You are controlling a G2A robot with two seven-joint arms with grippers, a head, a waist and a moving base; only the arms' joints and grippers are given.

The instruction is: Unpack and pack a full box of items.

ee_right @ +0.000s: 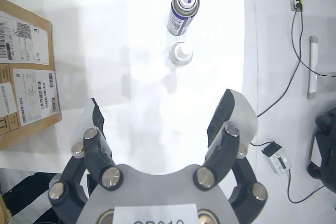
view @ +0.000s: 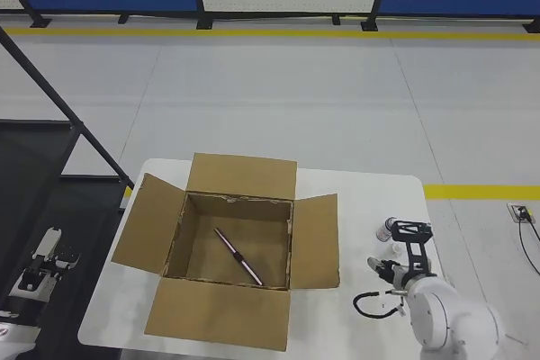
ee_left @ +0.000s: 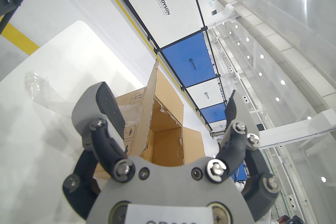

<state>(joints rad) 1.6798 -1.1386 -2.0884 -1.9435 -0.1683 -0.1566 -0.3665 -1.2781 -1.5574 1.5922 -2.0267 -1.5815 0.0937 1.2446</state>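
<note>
What the coming pick turned on, as I judged it, was the small white-capped bottle on the table, not the slim dark pen-like stick [view: 238, 256] lying flat on the floor of the open brown cardboard box [view: 184, 310], its long axis running diagonally from far left toward near right. My right gripper [ee_right: 160, 103] hung over the white table [view: 360, 193] near the box's right flap, jaws spread wide and holding nothing. My left gripper [ee_left: 168, 99], equally open and empty, sat off the table's left edge, tilted up past the box. The right arm looked the nearer to me. Ahead of it stood a blue-labelled spray can [ee_right: 183, 12] and a small clear bottle with a white cap [ee_right: 180, 53], close together but apart. The box's right wall and outspread flap stood between that gripper and the stick, but I had no need to go over them. A crumpled clear plastic wrapper [ee_left: 34, 83] lay on the table not far from the box
</note>
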